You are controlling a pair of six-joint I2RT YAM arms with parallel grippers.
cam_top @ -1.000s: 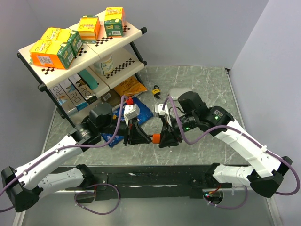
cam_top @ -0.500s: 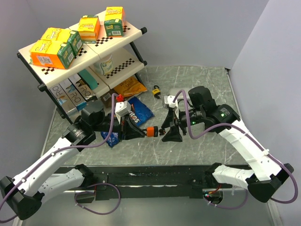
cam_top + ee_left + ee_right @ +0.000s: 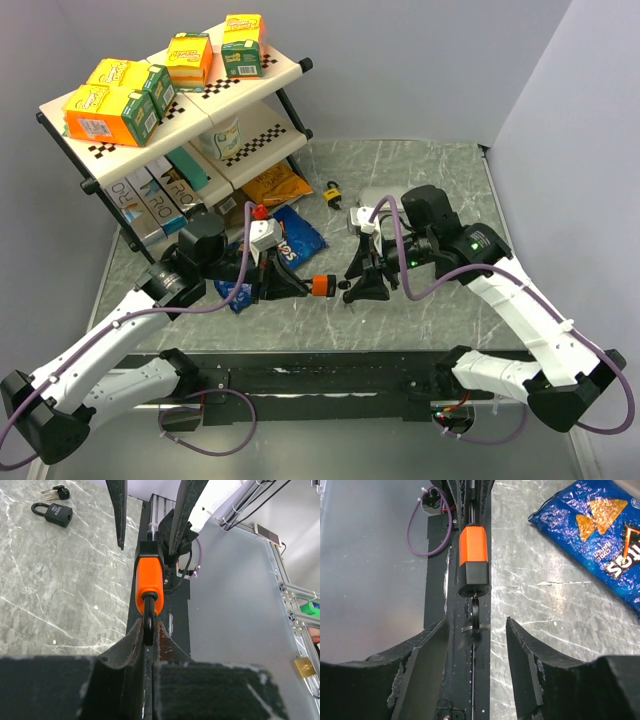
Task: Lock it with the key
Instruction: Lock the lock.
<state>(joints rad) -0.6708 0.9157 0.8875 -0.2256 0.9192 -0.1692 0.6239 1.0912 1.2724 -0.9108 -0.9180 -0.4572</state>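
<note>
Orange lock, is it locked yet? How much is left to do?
Partway. Done: the left claw holds the orange padlock up by its shackle, and the key sits in its black end. In hand: the right claw is open, a finger on each side of the key, not gripping. Left: pinch the key and turn it. I cannot tell whether the shackle is clicked shut.

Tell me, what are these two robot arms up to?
The left pincer is shut on the shackle of an orange padlock and holds it up off the table. A key sticks out of the padlock's black end. The right pincer faces it with its fingers open at the key, not clamped on it. It looks like the lock is being worked with the key.
</note>
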